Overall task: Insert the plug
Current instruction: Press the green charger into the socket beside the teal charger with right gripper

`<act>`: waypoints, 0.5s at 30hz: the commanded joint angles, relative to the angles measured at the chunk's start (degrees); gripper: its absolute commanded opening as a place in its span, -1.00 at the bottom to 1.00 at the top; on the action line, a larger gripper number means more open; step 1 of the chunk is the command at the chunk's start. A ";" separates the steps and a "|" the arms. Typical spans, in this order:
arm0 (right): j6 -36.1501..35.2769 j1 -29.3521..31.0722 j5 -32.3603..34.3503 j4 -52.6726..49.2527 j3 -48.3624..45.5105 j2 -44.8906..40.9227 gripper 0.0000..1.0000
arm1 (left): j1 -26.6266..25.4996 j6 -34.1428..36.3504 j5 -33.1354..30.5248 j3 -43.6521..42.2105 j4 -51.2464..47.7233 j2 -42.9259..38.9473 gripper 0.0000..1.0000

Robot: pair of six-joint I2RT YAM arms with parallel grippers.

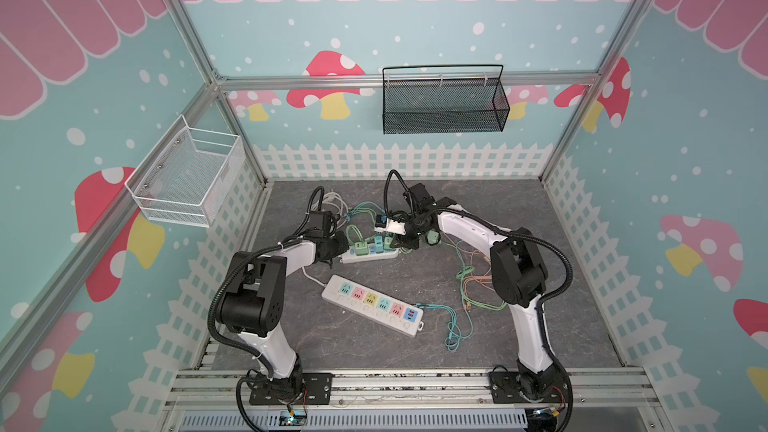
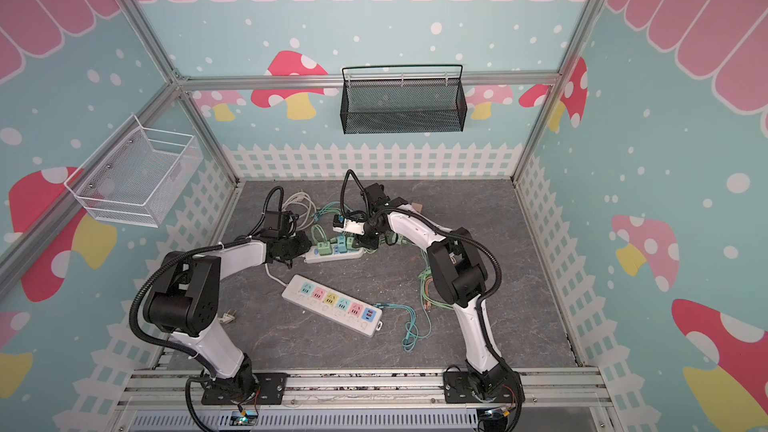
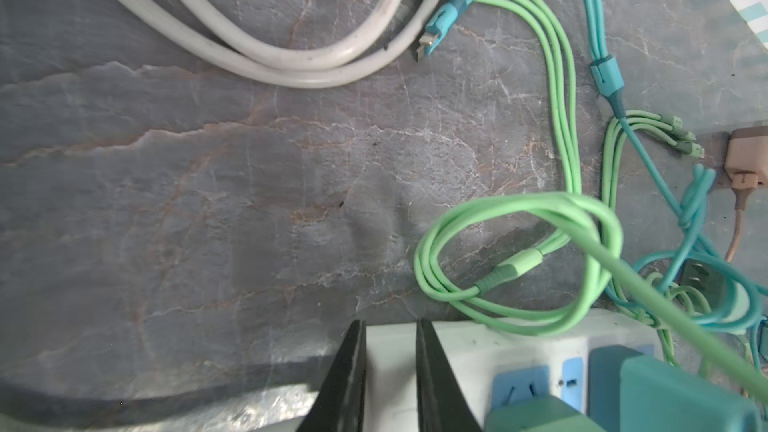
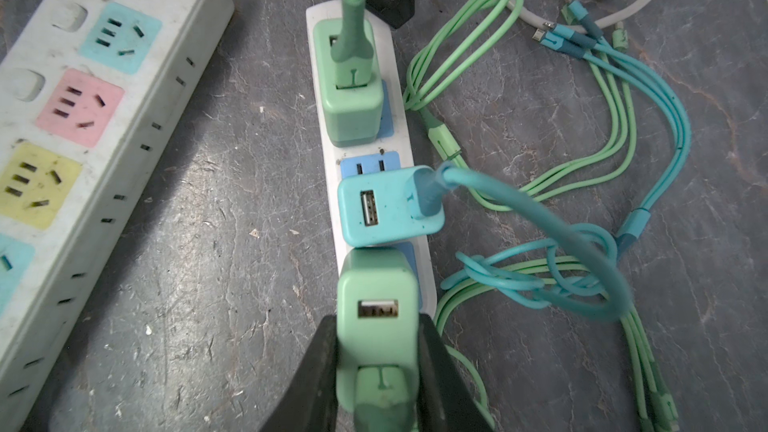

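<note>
A pale green USB charger plug is clamped between my right gripper's black fingers, shut on its sides. It stands over the last blue socket of the small white power strip; its prongs are hidden. On the same strip sit another green plug and a teal plug. My left gripper is shut at the strip's other end, with the white body showing between its fingers. In both top views the grippers meet at this strip.
A larger white strip with pastel sockets lies nearer the front. Green and teal cables and thick white cord loop behind the small strip, and more cables lie right. A tan charger lies at the back. Wire baskets hang on walls.
</note>
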 commanded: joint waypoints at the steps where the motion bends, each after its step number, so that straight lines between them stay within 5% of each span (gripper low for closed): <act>1: -1.99 0.71 -0.14 -5.37 -1.64 2.50 -1.00 | -0.27 0.97 2.51 0.18 -4.44 1.11 -0.60; 15: -3.58 0.76 3.71 -8.20 2.85 7.11 -1.00 | -0.23 1.99 0.03 0.12 -14.01 -6.42 -0.40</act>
